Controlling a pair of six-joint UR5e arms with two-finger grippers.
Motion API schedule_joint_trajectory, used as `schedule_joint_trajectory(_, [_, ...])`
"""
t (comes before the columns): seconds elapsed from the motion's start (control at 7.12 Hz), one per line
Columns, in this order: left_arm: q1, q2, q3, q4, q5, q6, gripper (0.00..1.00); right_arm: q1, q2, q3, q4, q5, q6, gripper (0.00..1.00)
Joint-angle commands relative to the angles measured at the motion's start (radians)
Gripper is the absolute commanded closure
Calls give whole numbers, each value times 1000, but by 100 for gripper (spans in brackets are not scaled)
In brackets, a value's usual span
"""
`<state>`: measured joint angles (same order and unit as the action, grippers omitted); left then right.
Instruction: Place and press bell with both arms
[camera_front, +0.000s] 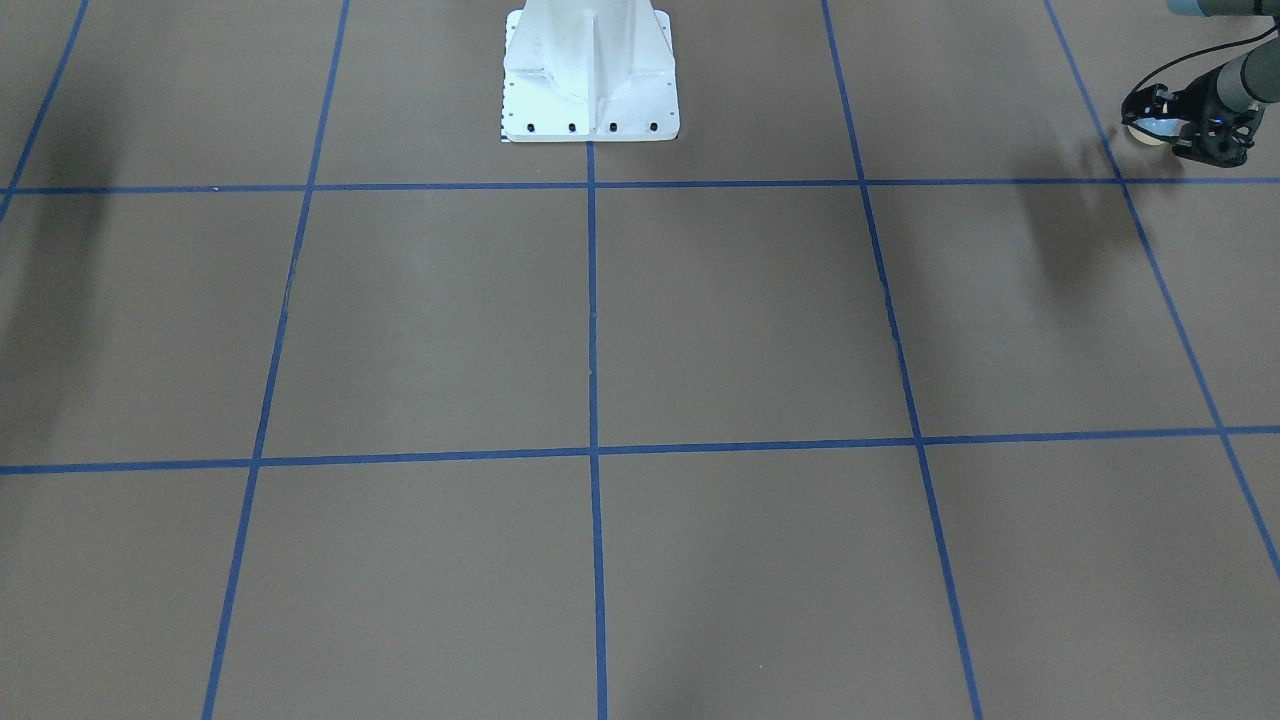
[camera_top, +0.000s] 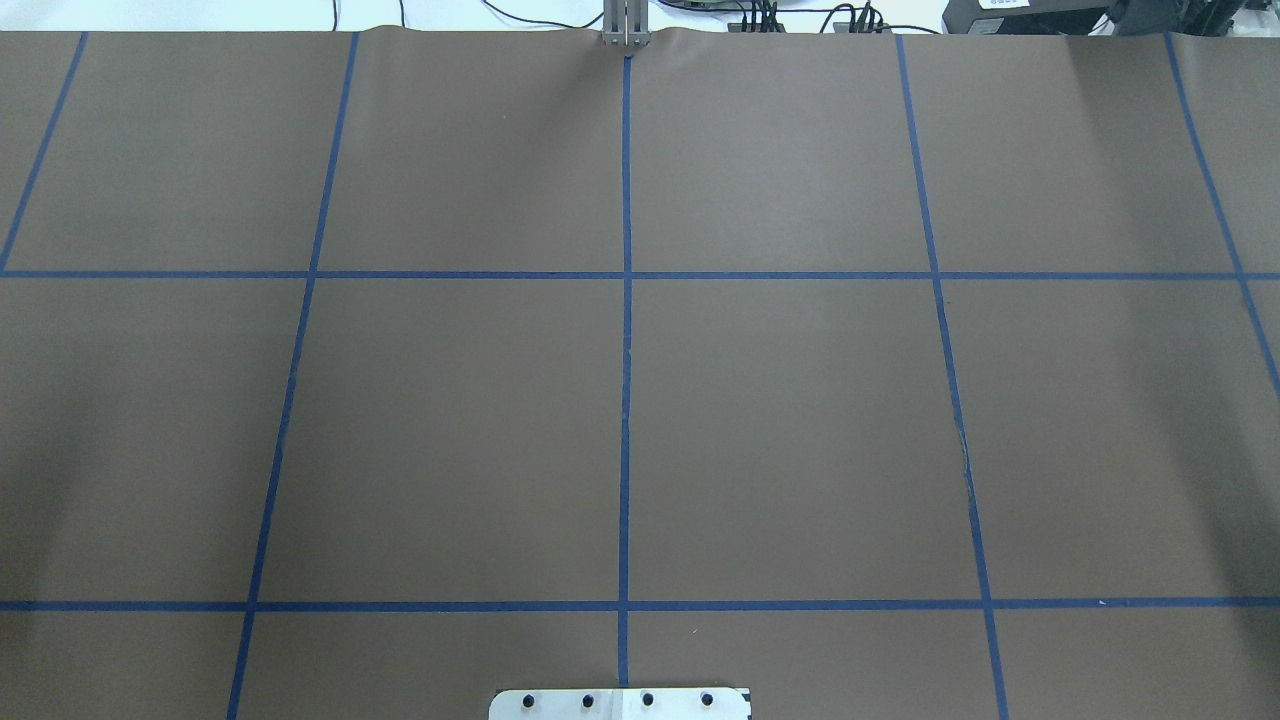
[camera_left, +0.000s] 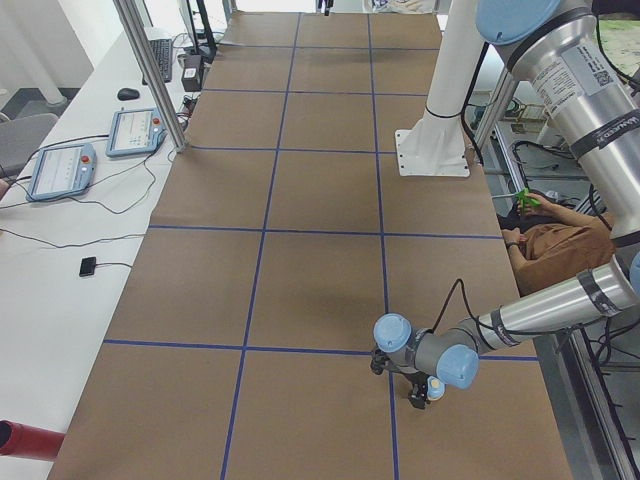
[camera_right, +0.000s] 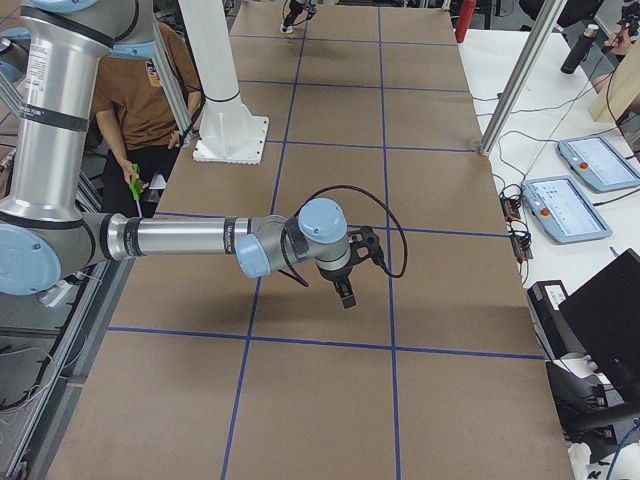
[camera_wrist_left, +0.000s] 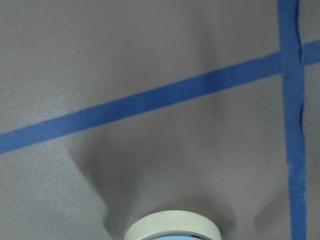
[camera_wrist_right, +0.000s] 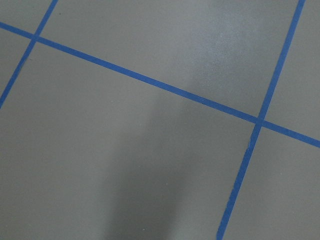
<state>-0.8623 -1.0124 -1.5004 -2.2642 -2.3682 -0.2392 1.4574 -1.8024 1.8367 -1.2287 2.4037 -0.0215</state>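
A: Eyes on the left pincer (camera_front: 1160, 122), way out at the corner of the counter (camera_front: 740, 320). What's it got?

B: Nothing, but it's right at the bell (camera_front: 1146, 133)! The black fingers are open on either side of it, with the cream base ring poking out at the tip.

A: And from the end camera?

B: The left arm (camera_left: 560, 305) reaches in low and the pincer points down. The bell is tucked right at its end.

A: Is it on the counter or lifted?

B: On the counter. The wrist camera catches the cream ring at its bottom edge, with a sliver of light blue beneath. A soft shadow (camera_wrist_left: 150, 175) spreads over the brown paper just beyond it.

A: What about the tape?

B: Two blue tape lines (camera_wrist_left: 150, 102) cross just ahead of that pincer, off to one side.

A: Over to the right pincer (camera_right: 346, 292), then.

B: It hangs off the right arm (camera_right: 170, 238), tip down, hovering above the counter. It's well apart from the bell, which is away at the far end.

A: Open or closed?

B: Open. Only the side camera shows it. Its own wrist view gives nothing but brown paper, tape and a dim shadow.

A: Anything else out there?

B: The white pedestal (camera_front: 590, 75), with a row of dark bolts along its foot. It stands well apart from the left pincer.
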Motion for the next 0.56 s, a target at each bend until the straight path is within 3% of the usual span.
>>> schedule_joint_trajectory(0.0, [6, 0, 5, 0, 0, 0, 1, -2, 0, -2, 0, 0, 0, 0])
schedule_joint_trajectory(0.28, [9, 0, 6, 0, 0, 0, 9, -2, 0, -2, -2, 0, 0, 0])
schedule_joint_trajectory(0.42, [11, 0, 8, 0, 0, 0, 22, -2, 0, -2, -2, 0, 0, 0])
